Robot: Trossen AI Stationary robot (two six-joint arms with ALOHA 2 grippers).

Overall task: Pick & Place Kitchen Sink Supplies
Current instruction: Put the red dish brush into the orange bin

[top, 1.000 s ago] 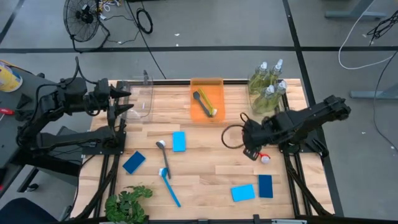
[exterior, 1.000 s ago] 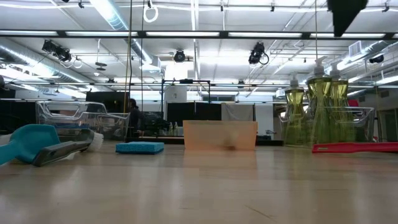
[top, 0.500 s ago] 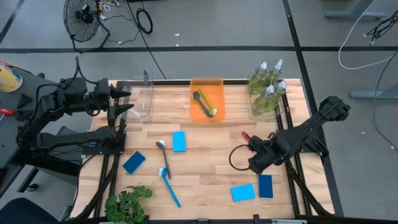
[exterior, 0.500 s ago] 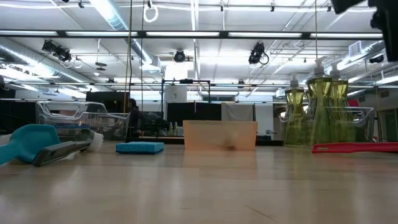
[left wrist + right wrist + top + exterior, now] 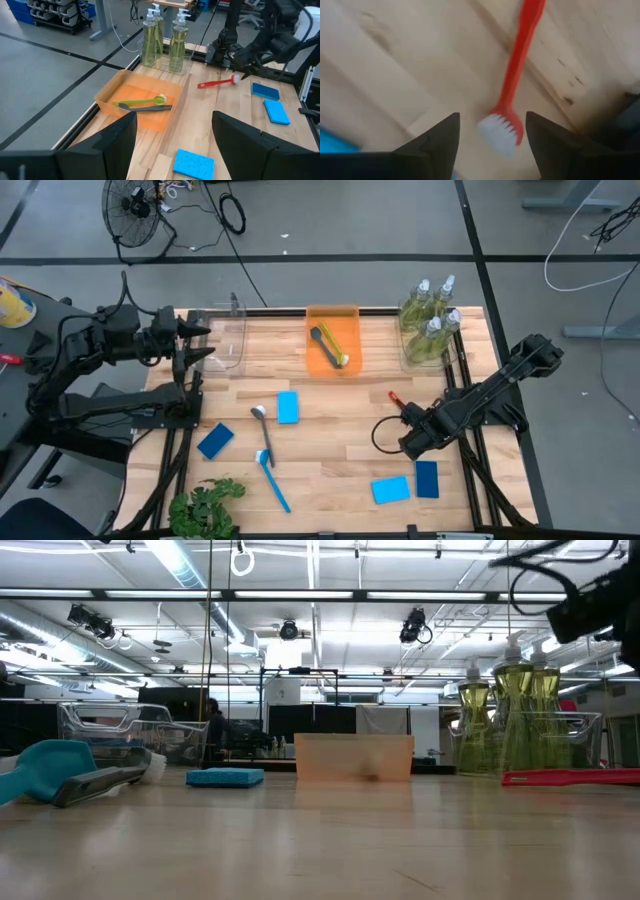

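High view: the left gripper (image 5: pixel 200 340) hovers with its fingers spread and empty at the tabletop's (image 5: pixel 330 460) far left corner, beside a clear bin (image 5: pixel 228 340). The right gripper (image 5: pixel 412 442) hangs low near the right edge, over the red brush (image 5: pixel 395 397), whose handle end shows just past it. An orange tray (image 5: pixel 348 313) at the far edge holds a black brush (image 5: pixel 324 346) and a yellow-green brush (image 5: pixel 335 347). Pump bottles (image 5: pixel 430 315) stand at the far right corner. Two sponges (image 5: pixel 408 484) lie near the front right; a light-blue sponge (image 5: pixel 288 407) and a blue brush (image 5: pixel 272 480) sit mid-left, and a dark-blue sponge (image 5: pixel 215 441) lies toward the left edge, near a plant (image 5: pixel 205 508) at the front left corner.

Low view: the red brush (image 5: pixel 570 777) lies flat on the wood before the bottles (image 5: pixel 510 710).

Left wrist view: its fingers (image 5: pixel 100 145) stand wide apart, nothing between them.

Right wrist view: the fingers (image 5: pixel 437 137) are parted, astride the red brush's (image 5: pixel 520 65) bristled head without touching it.
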